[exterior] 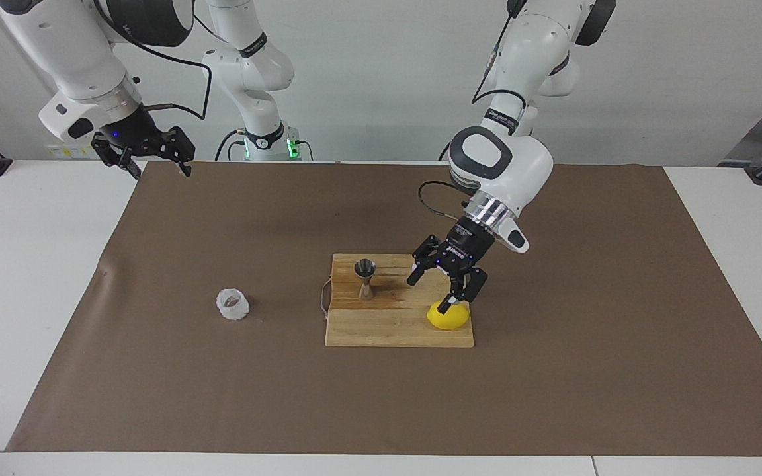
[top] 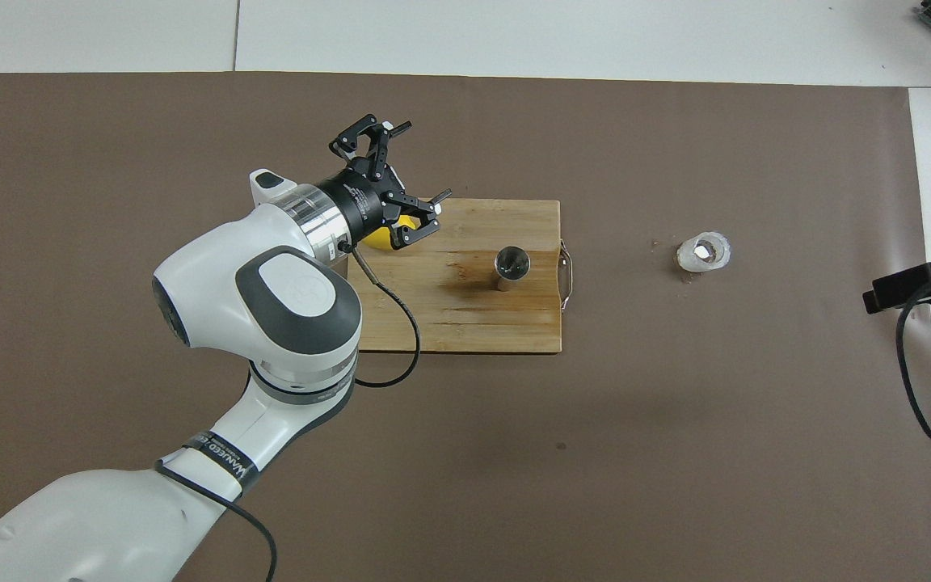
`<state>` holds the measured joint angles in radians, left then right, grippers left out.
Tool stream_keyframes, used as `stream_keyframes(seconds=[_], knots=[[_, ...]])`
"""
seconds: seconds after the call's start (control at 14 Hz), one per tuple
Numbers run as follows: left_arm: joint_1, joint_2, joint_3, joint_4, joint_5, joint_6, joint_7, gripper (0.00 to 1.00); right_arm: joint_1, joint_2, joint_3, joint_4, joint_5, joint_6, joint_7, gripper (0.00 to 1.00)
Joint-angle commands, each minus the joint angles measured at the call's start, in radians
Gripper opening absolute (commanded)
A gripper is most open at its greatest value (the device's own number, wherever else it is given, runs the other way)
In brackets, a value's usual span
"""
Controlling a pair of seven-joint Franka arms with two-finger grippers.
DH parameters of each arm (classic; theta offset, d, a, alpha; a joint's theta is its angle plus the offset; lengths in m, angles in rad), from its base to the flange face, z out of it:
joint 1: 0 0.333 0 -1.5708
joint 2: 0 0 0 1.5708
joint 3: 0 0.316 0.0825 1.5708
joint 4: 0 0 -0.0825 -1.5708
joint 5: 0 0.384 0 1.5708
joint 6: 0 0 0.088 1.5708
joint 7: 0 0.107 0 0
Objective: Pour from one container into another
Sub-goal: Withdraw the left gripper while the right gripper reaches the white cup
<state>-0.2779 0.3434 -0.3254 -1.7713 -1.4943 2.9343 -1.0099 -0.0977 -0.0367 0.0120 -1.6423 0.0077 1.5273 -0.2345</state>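
**On the board: jigger upright, cup set down apart, both grippers empty**

On the wooden cutting board [exterior: 394, 327] the steel jigger [exterior: 365, 278] stood upright, toward the right arm's end of the board, with nothing touching it. Its open top showed dark in the overhead view; whether anything was in it could not be told. The white ridged cup [exterior: 233, 304] sat upright on the brown mat [exterior: 553, 383], well apart from the board, toward the right arm's end of the table. A brownish tint showed inside it, with a few dark specks on the mat just beside it. The lemon [exterior: 448, 317] lay at the board corner farther from the robots, toward the left arm's end.

The left gripper [exterior: 430, 291] hung well above the lemon, fingers spread wide, pinching nothing. Its fingertips were clear of the lemon's top, not touching it. The right gripper [exterior: 156, 165] waited raised over the mat edge at the right arm's end of the table, fingers spread, also empty.

Progress, as a judgement: neither container was held or tilted, so no pour was in hand. Either the pour was finished and the cup put down, or it had not begun. If not done, everything was left: grasp the cup, carry it over the jigger, tip it and set it down.
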Motion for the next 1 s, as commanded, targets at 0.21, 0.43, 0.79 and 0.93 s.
stream_keyframes(seconds=[0.21,0.43,0.79,0.93], knots=[[0.078,-0.058,0.0,-0.068,0.242,-0.185,0.002,1.0,-0.014,-0.114,0.002,-0.258,0.0,0.296,-0.455,1.0],[0.118,-0.083,0.041,-0.08,0.518,-0.379,0.001,1.0,-0.031,-0.095,0.0,-0.316,0.003,0.402,-0.693,1.0],[0.192,-0.107,0.065,-0.054,0.86,-0.596,0.002,1.0,-0.089,0.058,0.0,-0.321,0.203,0.554,-1.092,1.0],[0.221,-0.112,0.063,-0.018,1.006,-0.68,0.005,1.0,-0.121,0.139,0.0,-0.321,0.374,0.629,-1.3,1.0]])
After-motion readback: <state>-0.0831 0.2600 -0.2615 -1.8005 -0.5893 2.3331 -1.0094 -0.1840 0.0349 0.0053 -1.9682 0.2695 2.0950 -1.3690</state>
